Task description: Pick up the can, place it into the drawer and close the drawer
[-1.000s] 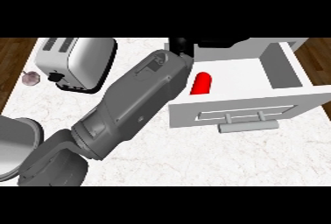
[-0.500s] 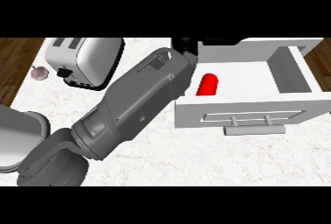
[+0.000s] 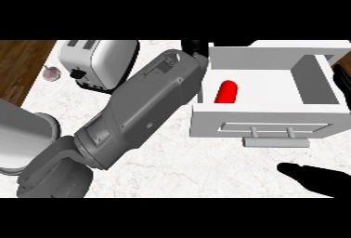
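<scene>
1. You see the red can (image 3: 227, 92) lying inside the open drawer (image 3: 266, 114), at its left.
2. Your left hand (image 3: 194, 47) shows beyond the drawer's far-left corner; you cannot tell its fingers.
3. Your right hand (image 3: 322, 180) sits near right, fingers straight.

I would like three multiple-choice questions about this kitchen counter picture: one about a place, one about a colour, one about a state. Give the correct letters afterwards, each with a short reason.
1. Where is the red cylindrical can?
A. inside the white box-shaped drawer
B. on the toaster
C. on the floor

2. What colour is the drawer's front handle?
A. black
B. white
C. red

3. What state is the drawer in?
A. shut
B. pulled open
C. taken off the counter

Answers:
1 A, the can lies between the drawer's walls.
2 B, the handle matches the white drawer front.
3 B, the inside of the drawer shows from above.
</scene>
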`<action>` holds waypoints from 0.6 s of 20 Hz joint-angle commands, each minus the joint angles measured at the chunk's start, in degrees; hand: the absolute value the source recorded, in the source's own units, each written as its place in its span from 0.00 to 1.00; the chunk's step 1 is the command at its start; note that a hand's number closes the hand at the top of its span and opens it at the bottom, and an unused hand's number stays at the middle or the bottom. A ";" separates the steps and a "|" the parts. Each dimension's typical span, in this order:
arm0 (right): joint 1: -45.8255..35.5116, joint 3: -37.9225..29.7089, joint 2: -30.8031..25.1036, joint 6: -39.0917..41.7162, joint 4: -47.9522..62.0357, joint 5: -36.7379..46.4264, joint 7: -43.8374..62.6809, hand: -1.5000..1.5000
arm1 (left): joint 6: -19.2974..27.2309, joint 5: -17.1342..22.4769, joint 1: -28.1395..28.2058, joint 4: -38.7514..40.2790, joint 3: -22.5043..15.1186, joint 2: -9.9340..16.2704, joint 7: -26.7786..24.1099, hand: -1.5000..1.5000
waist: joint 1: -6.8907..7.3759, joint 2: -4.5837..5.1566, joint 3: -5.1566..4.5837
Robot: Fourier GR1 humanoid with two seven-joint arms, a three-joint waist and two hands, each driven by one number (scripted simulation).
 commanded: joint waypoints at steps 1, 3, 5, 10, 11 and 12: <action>-4.33 5.56 -0.24 -5.54 9.80 10.46 -3.97 0.00 | -1.63 -1.12 1.33 -0.96 0.14 3.01 2.40 0.00 | 0.87 -0.21 0.01; -9.36 7.00 -1.74 -6.67 14.96 13.70 -3.92 0.00 | -1.22 -1.96 1.43 -1.78 -0.23 3.04 2.62 0.00 | 1.22 -0.26 -0.01; -11.12 9.93 -0.97 -8.78 19.57 17.53 -4.03 0.00 | 0.56 -2.32 -0.35 -1.26 0.96 2.27 3.05 0.00 | 0.54 -0.14 0.01; -17.17 10.30 -4.03 -10.94 31.17 21.76 -7.15 0.00 | 1.36 -4.40 3.83 -5.94 -0.93 6.18 6.42 0.00 | 1.33 -0.47 0.00; -18.24 9.26 -6.01 -10.32 33.13 21.62 -8.58 0.00 | 3.80 -4.99 1.31 -7.34 -1.51 5.90 8.63 0.00 | 1.29 -0.61 0.02; -18.20 11.30 -5.82 -12.47 35.76 24.53 -9.60 0.00 | 0.58 -4.65 0.81 -5.08 0.04 8.89 8.38 0.00 | 1.04 -0.20 0.03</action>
